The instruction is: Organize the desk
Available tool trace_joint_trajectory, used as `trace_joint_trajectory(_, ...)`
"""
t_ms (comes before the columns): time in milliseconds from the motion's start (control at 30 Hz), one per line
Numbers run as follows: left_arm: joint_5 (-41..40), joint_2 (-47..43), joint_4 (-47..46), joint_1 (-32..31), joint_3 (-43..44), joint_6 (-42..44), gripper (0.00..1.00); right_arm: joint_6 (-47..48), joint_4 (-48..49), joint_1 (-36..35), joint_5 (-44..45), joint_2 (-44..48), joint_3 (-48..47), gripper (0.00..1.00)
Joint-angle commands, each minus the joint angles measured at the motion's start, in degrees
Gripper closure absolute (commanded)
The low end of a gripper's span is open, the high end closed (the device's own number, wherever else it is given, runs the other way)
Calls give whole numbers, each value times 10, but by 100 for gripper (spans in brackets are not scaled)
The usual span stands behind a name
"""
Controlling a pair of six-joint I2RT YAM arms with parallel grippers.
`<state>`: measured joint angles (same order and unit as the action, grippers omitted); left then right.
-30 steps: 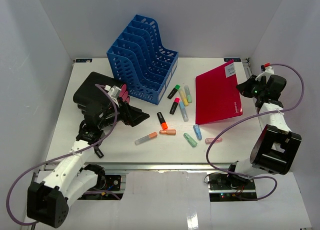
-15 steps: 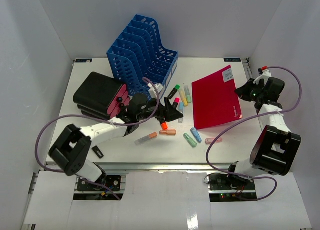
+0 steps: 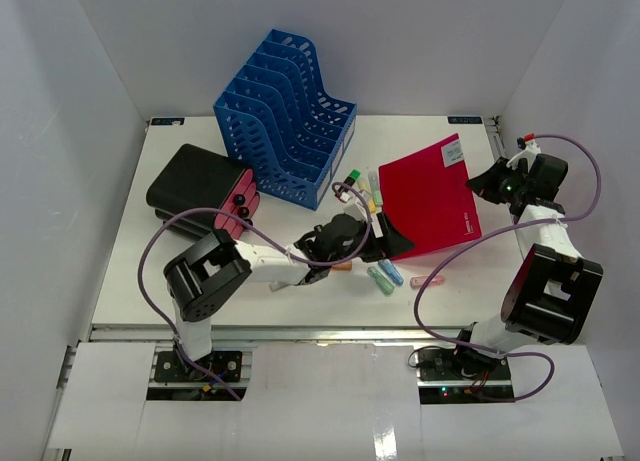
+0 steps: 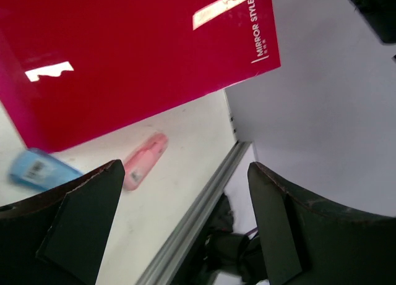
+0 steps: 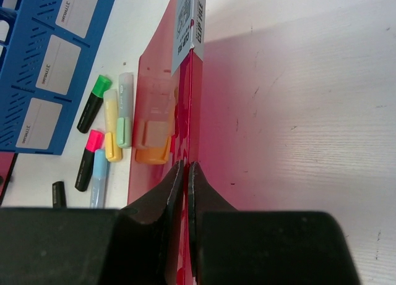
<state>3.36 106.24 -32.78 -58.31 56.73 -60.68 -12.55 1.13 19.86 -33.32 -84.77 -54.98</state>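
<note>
— Where is the desk?
— The desk point(image 3: 420, 141) fills the middle of the overhead view. Its metal rail point(image 3: 300, 331) runs along the near edge at 6 o'clock, with both arm bases just below it.
— How is the left arm posed?
— It is low and stretched out from 7 o'clock toward 3 o'clock, reaching across the loose highlighters. The left gripper point(image 4: 185, 167) has its jaws spread wide with nothing between them, and it points at the near corner of the red folder point(image 3: 435, 196). A pink highlighter point(image 3: 427, 281) and a blue highlighter point(image 3: 393, 271) lie on the desk just in front of it.
— And the right arm?
— It rises from 5 o'clock and bends back toward 2 o'clock. The right gripper point(image 5: 186, 170) is pinched tight on the folder's right edge, and that edge is raised off the desk.
— What is farther back?
— A black case point(image 3: 195, 191) lies at 9 o'clock. A blue file rack point(image 3: 285, 116) stands at 11 o'clock.
</note>
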Motion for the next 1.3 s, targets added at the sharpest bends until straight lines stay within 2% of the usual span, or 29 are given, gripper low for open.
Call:
trace_joint_trajectory(0, -151, 23, -109, -52, -11, -153, 8, -19, 8, 2, -20, 6, -23, 92)
trace_joint_trajectory(233, -218, 114, -195, -111, 1, -294, 8, -20, -4, 2, -30, 14, -32, 92)
trace_joint_trajectory(300, -244, 139, -229, -123, 3, -316, 4, -20, -6, 2, -32, 16, -32, 92)
trace_joint_trajectory(633, -321, 192, -278, -140, 46, -337, 2, -27, -4, 2, -47, 25, -24, 92)
trace_joint_trajectory(867, -344, 227, -285, -140, 70, -395, 2, -37, -3, 2, -55, 38, -13, 92)
trace_joint_trajectory(1167, -411, 261, -300, -139, 106, -429, 7, -53, -10, 2, -69, 60, -5, 92)
trace_joint_trajectory(1267, -427, 268, -310, -136, 116, -429, 13, -54, -10, 2, -72, 61, 1, 92)
